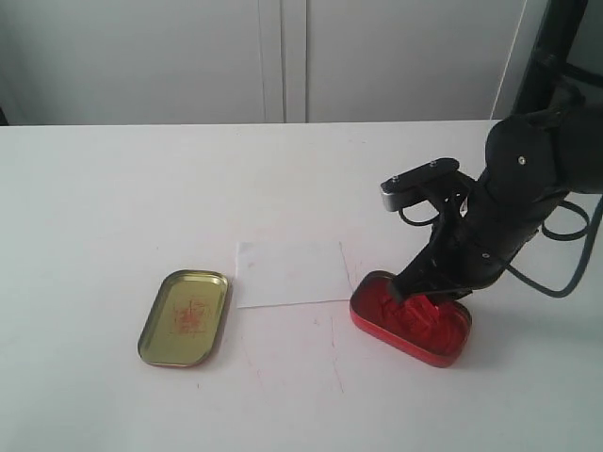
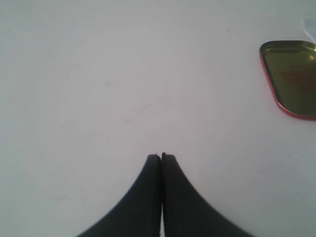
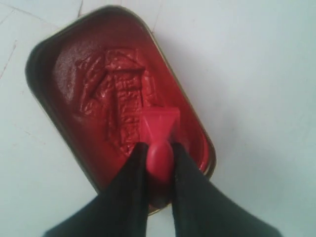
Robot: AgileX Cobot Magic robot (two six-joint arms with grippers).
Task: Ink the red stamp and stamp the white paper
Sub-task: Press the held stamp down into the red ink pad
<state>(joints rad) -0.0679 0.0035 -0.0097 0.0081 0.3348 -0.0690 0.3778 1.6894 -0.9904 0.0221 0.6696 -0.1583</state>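
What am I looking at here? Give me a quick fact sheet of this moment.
Right gripper: shut on the red stamp, inside the ink tin
Red stamp: base apparently pressed on the red paste
Left gripper: shut, empty, over bare table, gold lid nearby
White paper: flat between lid and tin, no stamp mark visible
Gold lid: open side up, red smears inside

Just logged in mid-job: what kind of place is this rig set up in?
Probably a lab or office test bench: a white tabletop against plain white panels, with a red ink tin, gold lid and white paper laid out.
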